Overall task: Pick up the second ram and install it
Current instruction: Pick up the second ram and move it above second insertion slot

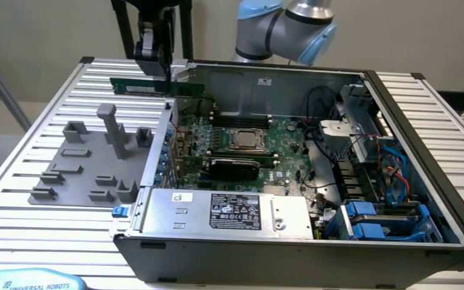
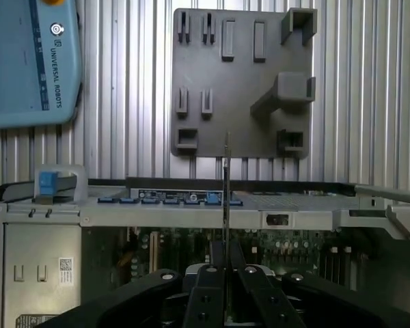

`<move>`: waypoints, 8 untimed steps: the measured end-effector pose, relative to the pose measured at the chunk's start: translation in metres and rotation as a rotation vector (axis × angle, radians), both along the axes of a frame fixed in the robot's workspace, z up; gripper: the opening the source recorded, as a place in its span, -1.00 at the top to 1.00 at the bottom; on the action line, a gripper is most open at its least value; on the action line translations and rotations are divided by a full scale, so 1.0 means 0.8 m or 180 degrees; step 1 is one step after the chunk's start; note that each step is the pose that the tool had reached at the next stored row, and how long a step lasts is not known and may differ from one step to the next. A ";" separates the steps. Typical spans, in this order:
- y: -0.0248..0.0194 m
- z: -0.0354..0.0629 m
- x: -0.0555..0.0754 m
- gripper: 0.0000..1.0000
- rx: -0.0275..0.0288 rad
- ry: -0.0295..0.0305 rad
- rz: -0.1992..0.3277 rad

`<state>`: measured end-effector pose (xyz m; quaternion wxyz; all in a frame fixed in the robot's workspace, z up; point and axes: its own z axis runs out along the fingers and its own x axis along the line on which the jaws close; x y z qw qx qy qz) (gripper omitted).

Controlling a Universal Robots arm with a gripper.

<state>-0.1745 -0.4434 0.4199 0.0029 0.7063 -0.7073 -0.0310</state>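
Observation:
The second ram (image 1: pixel 139 86) is a long green stick held level in the air, over the case's wall on the exterior view's left, above the motherboard's (image 1: pixel 215 130) far corner. My gripper (image 1: pixel 161 75) comes down from above and is shut on the stick's upper edge. In the wrist view the ram (image 2: pixel 226 184) shows edge-on as a thin line running out from between my black fingers (image 2: pixel 208 297). It hangs over the case wall, between the grey tray (image 2: pixel 239 82) and the motherboard (image 2: pixel 287 246). The CPU socket (image 1: pixel 248 140) and long black slots (image 1: pixel 234 163) lie below in the case.
The open computer case (image 1: pixel 425 181) holds a power supply (image 1: pixel 224 211), cables and blue drive bays (image 1: pixel 373 220). A grey plastic tray (image 1: pixel 75 184) with upright blocks lies on the slatted table at the exterior view's left. A blue teach pendant (image 1: pixel 22 281) sits at the near corner.

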 end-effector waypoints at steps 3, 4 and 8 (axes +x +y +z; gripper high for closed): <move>0.0004 0.000 0.017 0.73 0.0000 0.0000 0.0000; 0.0007 0.000 0.022 0.73 0.0000 0.0000 0.0000; 0.0033 -0.001 0.045 0.73 0.0000 0.0000 0.0000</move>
